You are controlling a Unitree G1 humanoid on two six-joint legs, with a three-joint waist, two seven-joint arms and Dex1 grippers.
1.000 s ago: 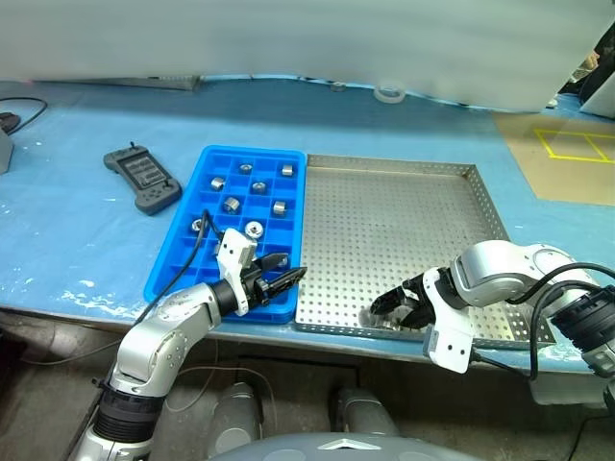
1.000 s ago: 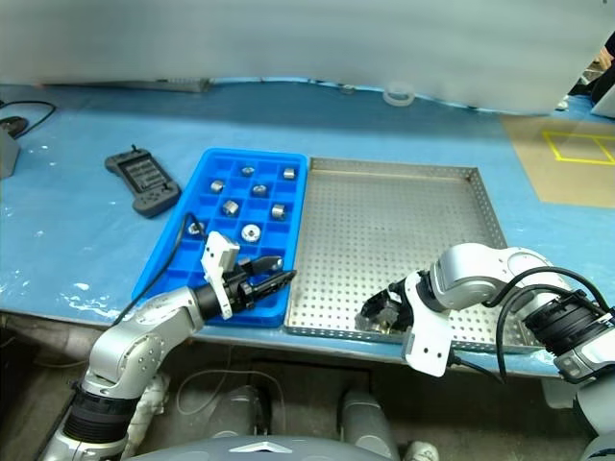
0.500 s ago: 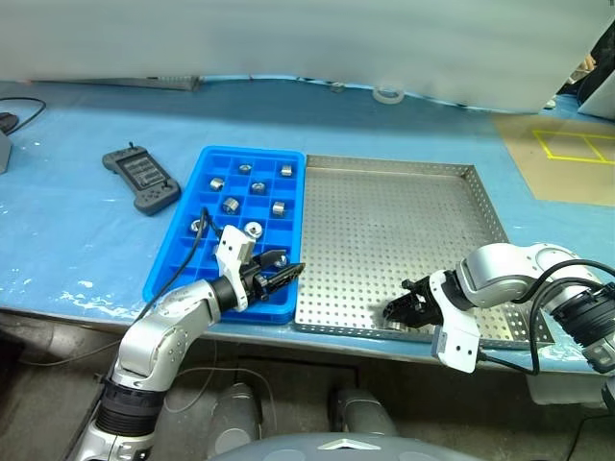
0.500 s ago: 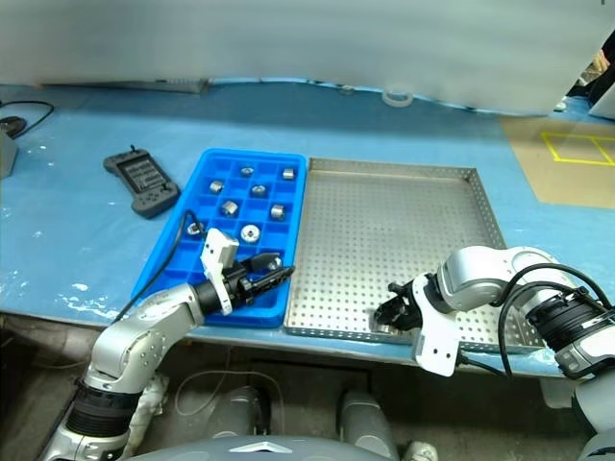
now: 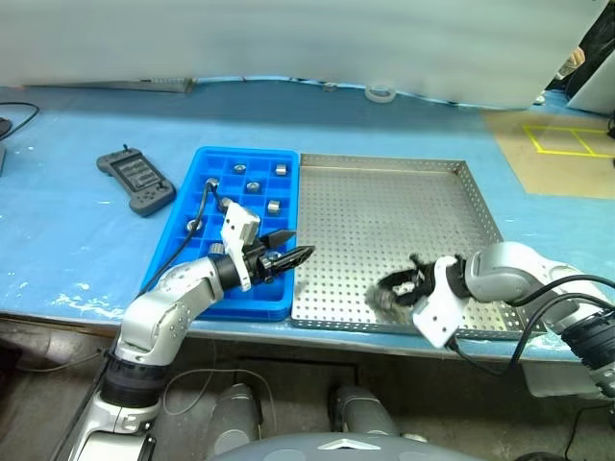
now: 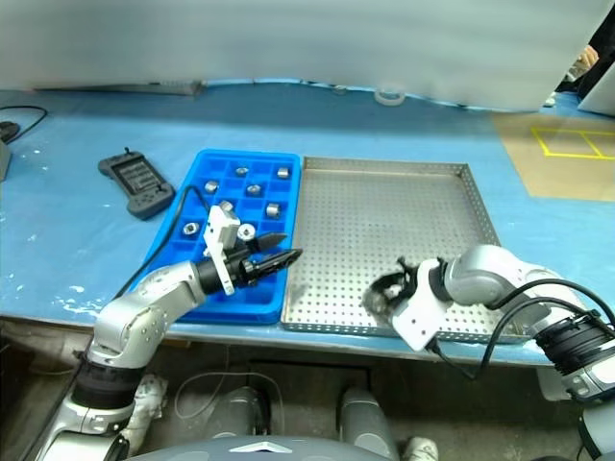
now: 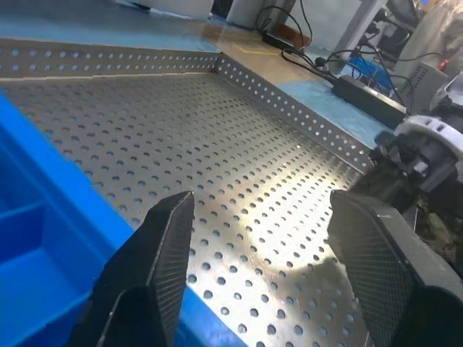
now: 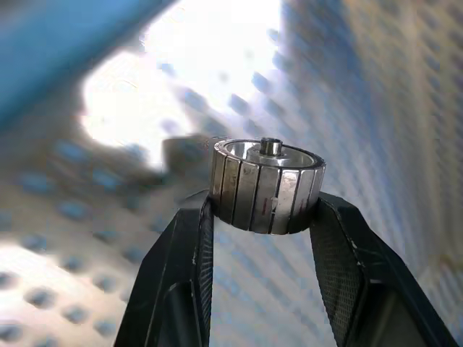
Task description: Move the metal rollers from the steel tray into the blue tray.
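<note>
Where the big flat silver steel tray (image 5: 384,216) meets the bright blue plastic tray (image 5: 183,252), the left gripper (image 5: 288,257) hangs with fingers apart, hiding some pockets. The right gripper (image 8: 264,210) squeezes one shiny metal roller (image 8: 265,185) above the steel tray. A dark grey controller (image 5: 136,180) lies nearby.

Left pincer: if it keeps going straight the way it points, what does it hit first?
Probably the right pincer with its roller. The left pincer points level over the steel tray toward it; depth is unclear, so it could pass by.
</note>
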